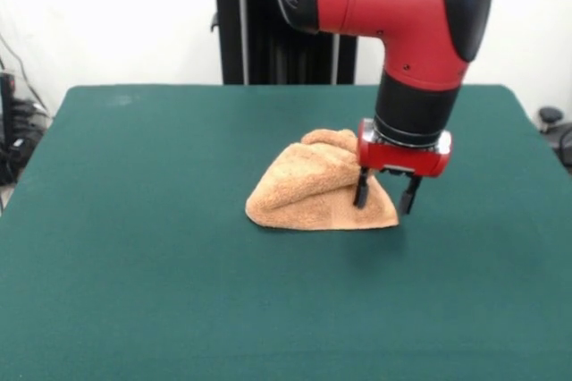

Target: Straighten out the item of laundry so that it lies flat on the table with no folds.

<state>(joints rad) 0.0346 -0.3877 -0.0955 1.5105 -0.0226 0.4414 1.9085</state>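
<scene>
Red-and-black gripper [386, 194] fingers spread open, gripping nothing, straddling right corner of bunched orange-tan terry-cloth towel [308, 193] on dark green felt table [134, 247].

Small orange-tan terry-cloth towel [308, 189]: lying bunched in a soft peaked mound, not flat, folds running across its top, a smoother band showing along its near right edge. It is sitting slightly right of centre on the large rectangular table with dark green felt-like top [143, 247], whose surface is stretching wide around it.
</scene>
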